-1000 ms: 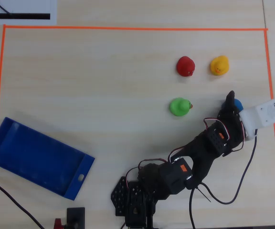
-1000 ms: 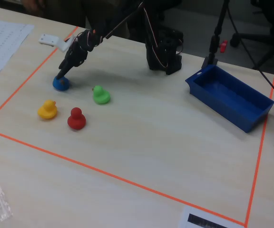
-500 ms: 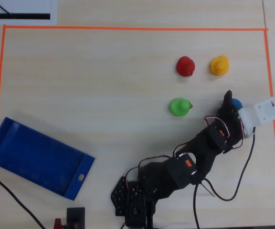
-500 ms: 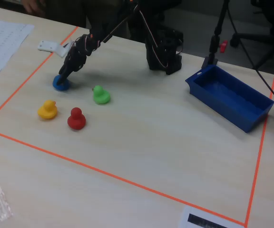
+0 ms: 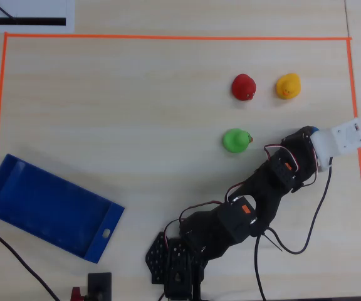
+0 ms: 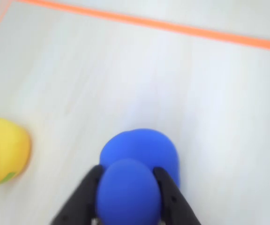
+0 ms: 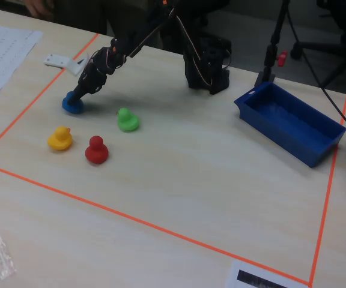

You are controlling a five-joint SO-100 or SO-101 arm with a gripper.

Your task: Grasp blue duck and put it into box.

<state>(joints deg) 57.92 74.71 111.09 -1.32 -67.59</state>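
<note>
The blue duck (image 6: 139, 152) sits on the table near the right tape line; the overhead view shows only a sliver of it (image 5: 314, 130) past the arm. My gripper (image 6: 128, 174) is down over it, one black finger (image 6: 86, 192) pressed against each side of its head, so it is shut on the duck. From the side, the gripper (image 7: 80, 96) slants down onto the duck (image 7: 71, 105). The dark-blue box (image 5: 42, 204) lies far off at the lower left of the overhead view, and at the right (image 7: 288, 97) of the fixed view.
A green duck (image 5: 235, 140) stands just left of the gripper; a red duck (image 5: 244, 86) and a yellow duck (image 5: 287, 86) stand beyond. The yellow duck (image 6: 3, 150) is close on the wrist view's left. Orange tape (image 5: 355, 94) frames the work area. The arm's base (image 7: 207, 63) stands near the box.
The gripper has come down from above the blue duck and shut round its head. The duck has shifted slightly towards the tape line.
</note>
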